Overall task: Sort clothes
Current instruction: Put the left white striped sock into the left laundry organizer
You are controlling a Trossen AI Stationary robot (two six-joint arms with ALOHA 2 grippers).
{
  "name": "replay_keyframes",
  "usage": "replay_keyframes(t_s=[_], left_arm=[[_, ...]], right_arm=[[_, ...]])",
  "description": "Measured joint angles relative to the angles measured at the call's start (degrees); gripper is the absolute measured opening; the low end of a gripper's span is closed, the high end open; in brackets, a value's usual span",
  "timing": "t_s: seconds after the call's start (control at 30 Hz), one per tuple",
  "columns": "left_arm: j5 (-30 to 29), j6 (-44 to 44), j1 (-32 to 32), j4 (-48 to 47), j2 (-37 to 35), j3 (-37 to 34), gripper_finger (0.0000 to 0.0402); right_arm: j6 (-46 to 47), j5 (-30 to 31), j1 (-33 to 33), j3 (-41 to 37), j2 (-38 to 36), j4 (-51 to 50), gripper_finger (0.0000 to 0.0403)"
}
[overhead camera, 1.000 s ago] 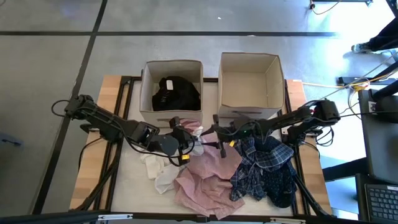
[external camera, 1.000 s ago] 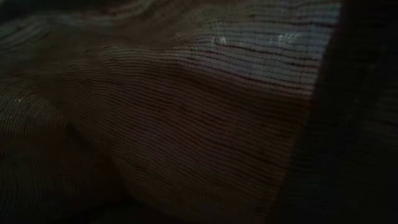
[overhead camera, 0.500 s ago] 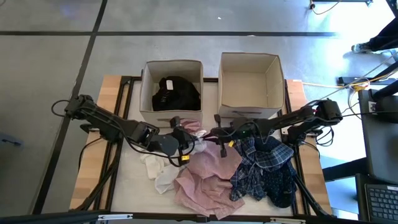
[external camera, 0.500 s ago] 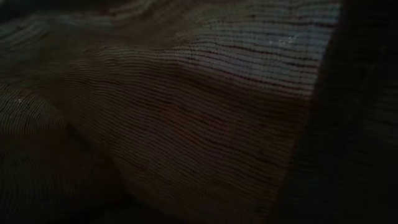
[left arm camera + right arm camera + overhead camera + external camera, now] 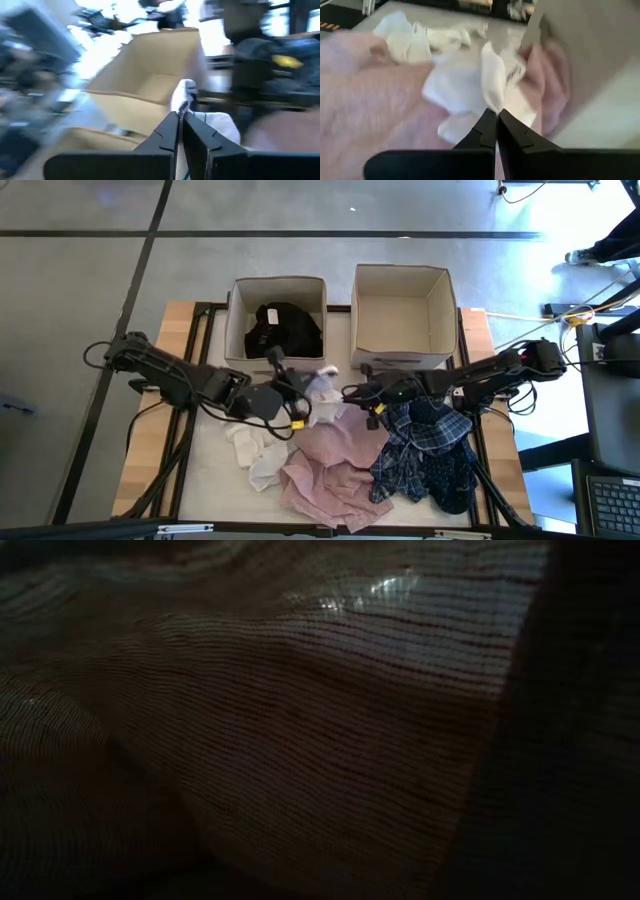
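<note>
Sock-sorting step, w/ both grippers meeting at mid-frame in the high view, just below the two boxes. Left gripper (image 5: 296, 402) has its fingers pressed together on a white sock (image 5: 187, 95) w/ dark stripes; in the left wrist view the sock pokes up from between the fingertips. Right gripper (image 5: 352, 393) is also closed, pinching white fabric (image 5: 492, 80) at its tip in the right wrist view; prob. the same sock or its pair, can't tell which.

Black garment (image 5: 283, 328) already lies in the left box (image 5: 237, 310); right box (image 5: 402, 280) is bare inside. Pale pink garment (image 5: 335, 460) sits lower centre, blue plaid garment (image 5: 425, 435) to its right w/ the dark navy one (image 5: 450, 480) below it, other white socks (image 5: 258, 455) lower left of centre. Low view is blocked by cloth right up against the lens.

Next move, as I judge it: lift the sock clear of the pink cloth, carry it over a box rim, then let go. Needs one gripper to release first, else the two pull against each other.
</note>
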Motion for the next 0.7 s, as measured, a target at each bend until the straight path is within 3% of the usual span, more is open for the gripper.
replay_keyframes(t_s=[0.13,0.23,0.43,0.7], left_arm=[[-8.92,6.07,2.31,-0.01,-0.02,0.64,0.0013],[-11.15,8.59,5.36,-1.08,-0.02,0.64,0.0013],[-10.66,5.46,13.3,-9.58,-0.02,0.66,0.0013],[-2.02,-4.01,21.72,-20.27,-0.02,0.22,0.0013]], right_arm=[[3.01,0.36,0.87,-4.01,-0.28,2.03,0.0004],[3.95,2.07,2.89,-6.2,-0.23,3.31,0.0007],[3.68,10.18,6.99,-7.68,-0.23,3.71,0.0004],[3.63,10.01,7.17,-7.68,-0.23,2.75,0.0012]])
